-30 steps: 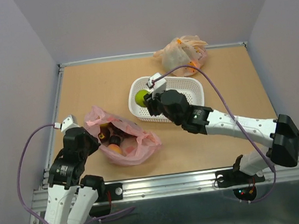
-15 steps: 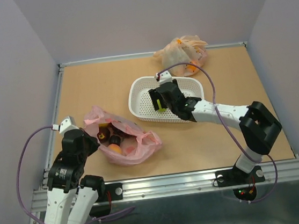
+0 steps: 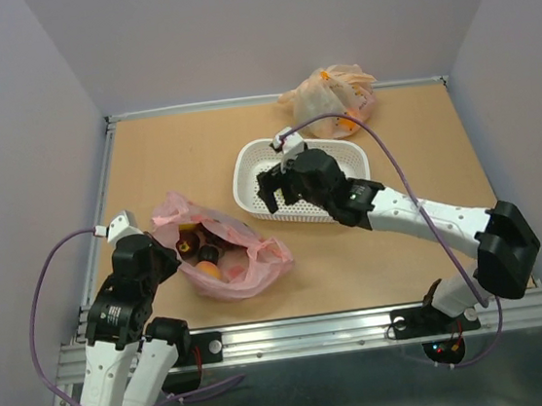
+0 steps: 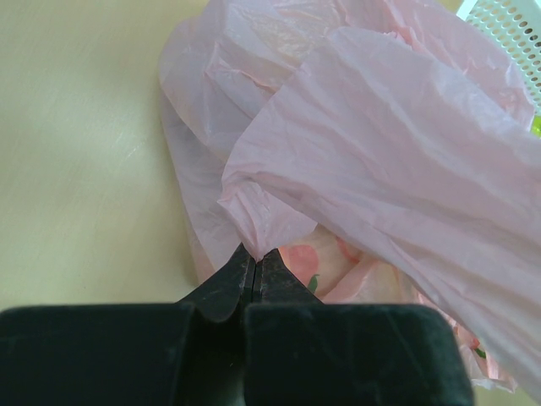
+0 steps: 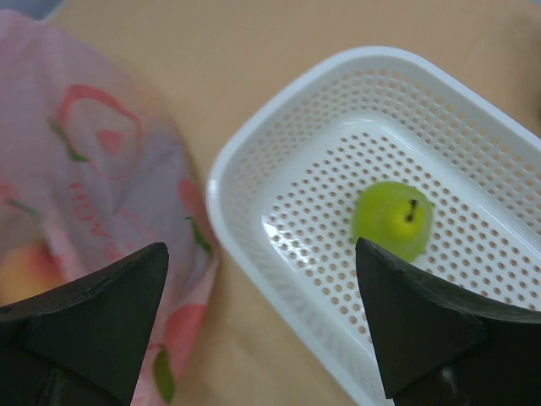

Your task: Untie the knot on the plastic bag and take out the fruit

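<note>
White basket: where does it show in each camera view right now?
Top external: white basket at centre, partly under the right arm.
Left wrist: white basket corner at top right.
Right wrist: white basket centre and right, green fruit inside.
Shared landmark: pink bag, in all three views.

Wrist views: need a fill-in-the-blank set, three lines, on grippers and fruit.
1. The right gripper hovers over the white basket with its jaws ____.
2. The one fruit in the basket is ____ in colour.
3. The left gripper is shut on the ____ plastic bag.
Missing: open; green; pink.
</note>
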Tool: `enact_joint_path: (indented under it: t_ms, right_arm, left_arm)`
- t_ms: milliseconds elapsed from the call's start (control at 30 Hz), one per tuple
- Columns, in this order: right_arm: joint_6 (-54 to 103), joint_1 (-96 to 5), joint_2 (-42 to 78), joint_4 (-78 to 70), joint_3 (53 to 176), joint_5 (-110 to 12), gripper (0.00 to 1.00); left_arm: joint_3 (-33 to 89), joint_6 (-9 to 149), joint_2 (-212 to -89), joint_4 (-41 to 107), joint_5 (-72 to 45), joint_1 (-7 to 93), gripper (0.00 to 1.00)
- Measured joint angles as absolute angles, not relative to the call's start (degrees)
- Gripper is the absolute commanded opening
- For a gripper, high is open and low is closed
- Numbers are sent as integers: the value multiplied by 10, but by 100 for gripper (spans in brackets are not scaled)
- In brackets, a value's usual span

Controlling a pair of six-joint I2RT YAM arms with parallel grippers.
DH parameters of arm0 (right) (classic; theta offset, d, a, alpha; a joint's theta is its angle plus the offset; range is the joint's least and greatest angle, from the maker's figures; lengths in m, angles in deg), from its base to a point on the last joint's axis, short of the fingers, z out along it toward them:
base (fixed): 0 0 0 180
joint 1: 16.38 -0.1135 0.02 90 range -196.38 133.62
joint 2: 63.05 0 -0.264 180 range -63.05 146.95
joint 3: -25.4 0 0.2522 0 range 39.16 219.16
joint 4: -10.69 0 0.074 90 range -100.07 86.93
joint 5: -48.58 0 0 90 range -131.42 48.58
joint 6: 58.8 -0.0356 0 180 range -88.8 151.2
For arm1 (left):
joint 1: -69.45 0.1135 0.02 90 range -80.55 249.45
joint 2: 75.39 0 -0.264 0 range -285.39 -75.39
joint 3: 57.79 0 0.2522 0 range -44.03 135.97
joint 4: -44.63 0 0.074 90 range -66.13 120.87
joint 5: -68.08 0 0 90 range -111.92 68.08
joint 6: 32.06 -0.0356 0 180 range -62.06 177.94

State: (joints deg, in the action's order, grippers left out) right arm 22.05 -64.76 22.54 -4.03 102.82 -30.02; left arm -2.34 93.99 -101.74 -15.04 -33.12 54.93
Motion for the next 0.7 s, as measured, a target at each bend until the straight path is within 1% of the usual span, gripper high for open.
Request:
enact_joint_path:
  t_ms: [100, 133, 233, 433, 700]
  right_arm:
    - [237, -703, 203, -40, 1045, -342, 90]
    - [239, -721, 202, -39, 1052, -361, 86]
    - [239, -765, 204, -38, 1069, -418, 82]
    - [213, -817, 265, -24, 1096, -494, 79]
    - [127, -829, 378, 26, 1096, -504, 78]
  left_arm:
    - [-23, 940, -1017, -150, -331, 549, 0]
    - [-23, 940, -1017, -150, -331, 549, 0]
    - [-23, 940, -1017, -150, -331, 549, 0]
    - [-23, 940, -1026, -152, -328, 549, 0]
    - [-23, 942, -1034, -177, -309, 549, 0]
